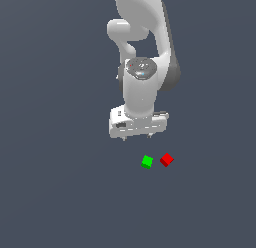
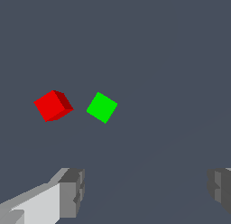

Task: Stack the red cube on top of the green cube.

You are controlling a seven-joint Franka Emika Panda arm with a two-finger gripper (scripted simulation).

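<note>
The red cube (image 1: 166,160) lies on the grey floor, just to the exterior view's right of the green cube (image 1: 147,162); a small gap separates them. Both also show in the wrist view, the red cube (image 2: 53,105) beside the green cube (image 2: 102,107). My white gripper (image 1: 136,137) hangs above the floor, behind and a little to the exterior view's left of the cubes, touching neither. In the wrist view its two fingers (image 2: 72,191) stand wide apart with nothing between them, so the gripper (image 2: 146,191) is open and empty.
The white arm (image 1: 142,52) rises behind the gripper at the upper middle of the exterior view. The plain dark grey floor (image 1: 60,192) spreads all around the cubes.
</note>
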